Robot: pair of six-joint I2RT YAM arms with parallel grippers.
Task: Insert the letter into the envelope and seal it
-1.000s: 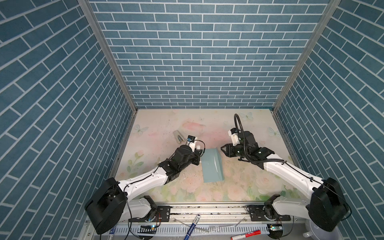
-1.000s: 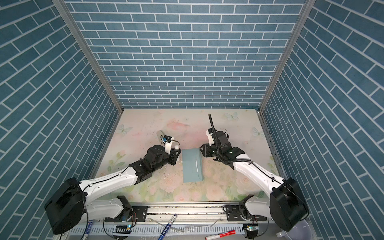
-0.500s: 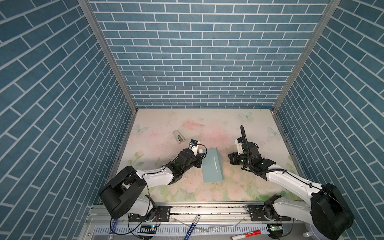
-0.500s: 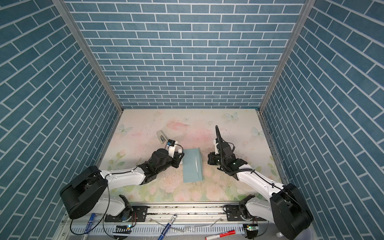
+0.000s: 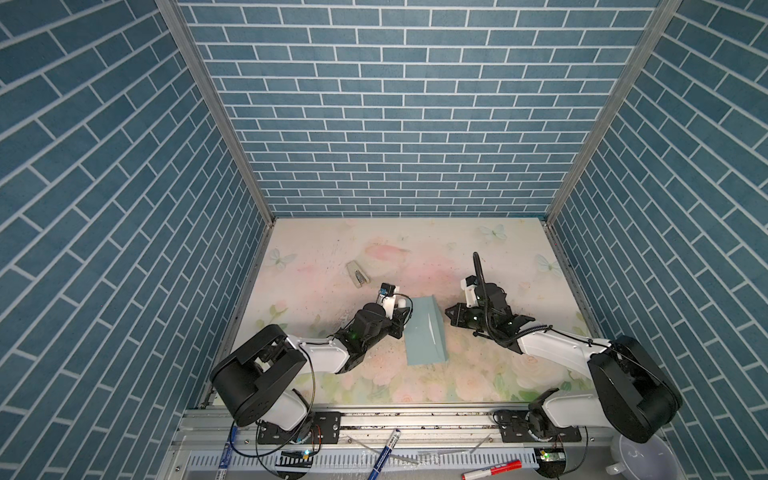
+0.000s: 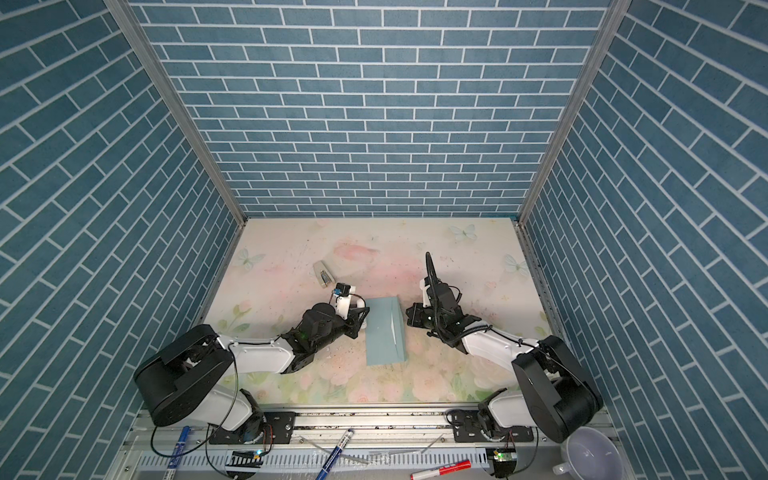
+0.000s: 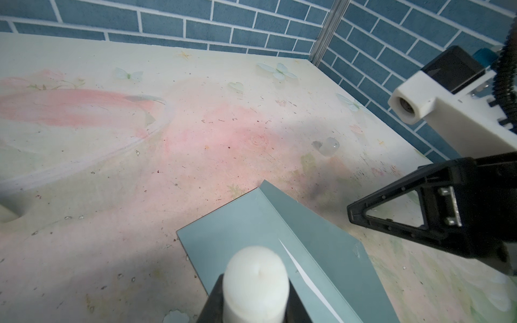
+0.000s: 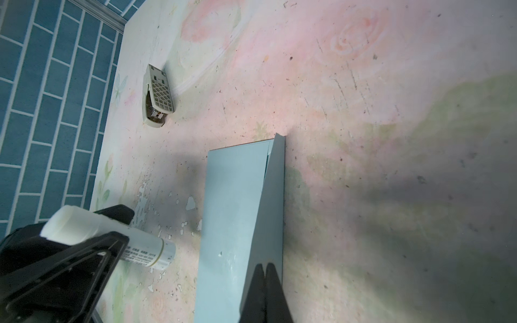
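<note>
The teal envelope (image 5: 422,345) (image 6: 382,340) lies in the middle of the table, its flap (image 8: 272,195) on the right half raised. A thin white sliver (image 7: 302,276) shows at the flap's edge; the letter is otherwise hidden. My left gripper (image 5: 401,318) (image 8: 114,229) is at the envelope's left edge, shut on a white glue stick (image 7: 256,282) (image 8: 112,240) whose tip points over the envelope. My right gripper (image 5: 451,322) (image 8: 265,265) is just beside the flap's right edge, jaws pressed together with nothing between them.
A beige stapler (image 5: 358,274) (image 8: 158,98) lies behind and left of the envelope. A small clear cap (image 7: 329,146) sits on the table behind my right gripper. Pens (image 5: 384,453) and a red marker (image 5: 492,456) lie on the front rail, a white mug (image 5: 642,457) at its right end.
My right gripper closed from part open, drew back to the right and came in again beside the flap. The left arm sank lower, its gripper staying at the envelope's left edge.
</note>
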